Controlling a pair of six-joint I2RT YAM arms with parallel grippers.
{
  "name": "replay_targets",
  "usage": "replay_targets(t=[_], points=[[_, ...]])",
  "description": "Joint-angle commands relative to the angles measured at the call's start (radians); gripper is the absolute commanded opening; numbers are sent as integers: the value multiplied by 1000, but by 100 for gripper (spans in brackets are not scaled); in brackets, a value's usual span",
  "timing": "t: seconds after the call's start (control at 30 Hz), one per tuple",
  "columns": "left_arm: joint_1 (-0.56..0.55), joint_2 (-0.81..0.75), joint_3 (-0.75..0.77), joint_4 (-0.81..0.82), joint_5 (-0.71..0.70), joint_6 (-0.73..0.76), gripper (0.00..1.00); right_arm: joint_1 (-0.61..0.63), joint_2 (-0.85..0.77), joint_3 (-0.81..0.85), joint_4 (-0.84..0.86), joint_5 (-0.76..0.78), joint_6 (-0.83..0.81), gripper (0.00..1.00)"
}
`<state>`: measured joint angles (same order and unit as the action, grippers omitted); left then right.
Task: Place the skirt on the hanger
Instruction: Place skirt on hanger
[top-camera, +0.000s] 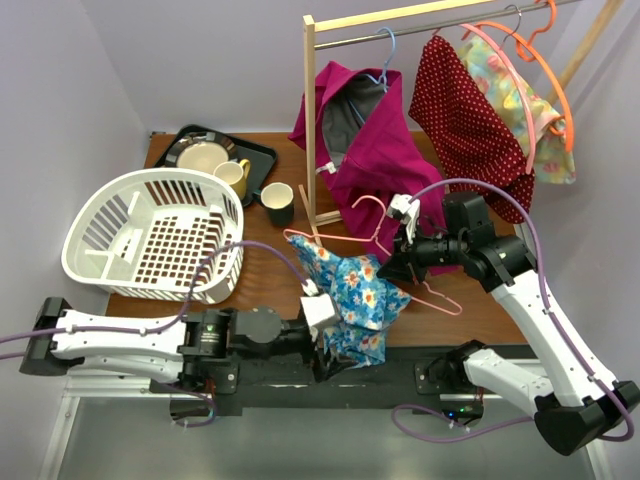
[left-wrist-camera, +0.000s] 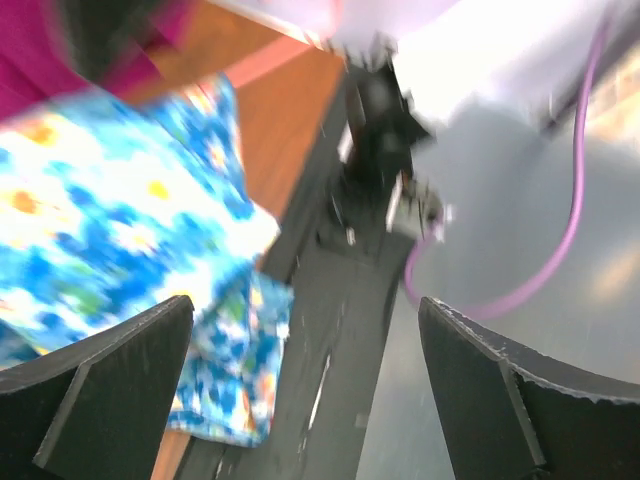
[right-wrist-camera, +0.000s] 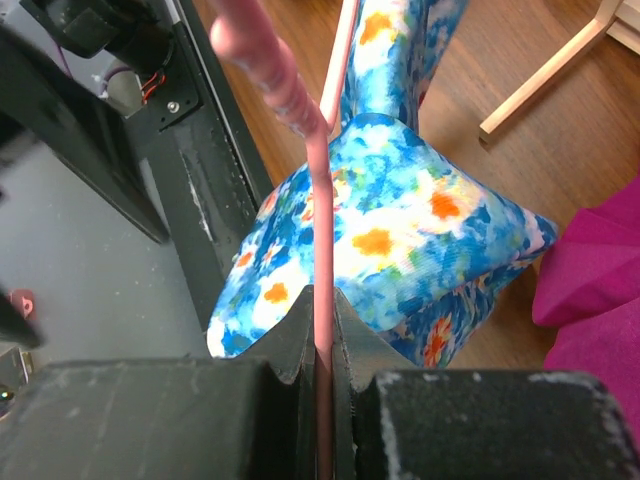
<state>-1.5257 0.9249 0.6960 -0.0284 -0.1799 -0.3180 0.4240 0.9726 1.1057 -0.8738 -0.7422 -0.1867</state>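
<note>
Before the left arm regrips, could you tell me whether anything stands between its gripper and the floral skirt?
Nothing visible does. The left gripper is open right beside the skirt at the near edge of the table. The right gripper, shut on the pink hanger, sits on the skirt's far side, off that path.

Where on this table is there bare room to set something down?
Bare wood between basket, cup and skirt, though a cable crosses it; another patch between tray and rack post. Crowded at mid-front: skirt, hanger, left gripper, right gripper.
</note>
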Motion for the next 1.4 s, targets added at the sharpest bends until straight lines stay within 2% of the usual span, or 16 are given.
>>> replay_targets(t=[0.0, 0.07, 0.1, 0.23, 0.33, 0.37, 0.4, 0.5, 0.7, 0.73, 0.77, 0.83, 0.87, 0.97, 1.2, 1.37], points=[[-2, 28, 78, 76, -174, -92, 100, -4, -14, 9, 53, 3, 0, 0], [-4, 127, 131, 36, -254, -90, 100, -4, -12, 9, 56, 9, 4, 0], [-5, 211, 199, -2, -330, -101, 100, -4, -9, 9, 58, 10, 7, 0], [-30, 409, 399, -183, -478, -144, 100, -7, -9, 10, 56, 18, 12, 0], [-53, 531, 532, -351, -601, -205, 100, -5, -14, 5, 59, 23, 15, 0], [-56, 561, 604, -414, -633, -269, 100, -8, -14, 5, 59, 23, 16, 0], [-59, 613, 635, -532, -686, -300, 98, -8, -17, 5, 58, 20, 16, 0], [-68, 673, 698, -649, -760, -386, 92, -10, -18, 5, 62, 17, 18, 0], [-68, 700, 714, -698, -800, -418, 72, -11, -17, 8, 59, 17, 21, 0], [-70, 703, 717, -703, -802, -420, 67, -11, -20, 6, 59, 17, 21, 0], [-68, 703, 717, -706, -800, -421, 55, -11, -23, 5, 61, 15, 21, 0], [-68, 703, 720, -696, -790, -396, 40, -13, -22, 3, 62, 17, 21, 0], [-68, 695, 721, -687, -764, -379, 24, -14, -25, 3, 62, 17, 21, 0], [-71, 661, 728, -598, -687, -273, 0, -13, -23, 3, 64, 24, 20, 0], [-77, 559, 721, -273, -423, -14, 0, -16, -17, 13, 62, -9, 24, 0], [-76, 586, 755, -189, -291, 160, 0, -16, 6, 32, 42, -65, 16, 0]])
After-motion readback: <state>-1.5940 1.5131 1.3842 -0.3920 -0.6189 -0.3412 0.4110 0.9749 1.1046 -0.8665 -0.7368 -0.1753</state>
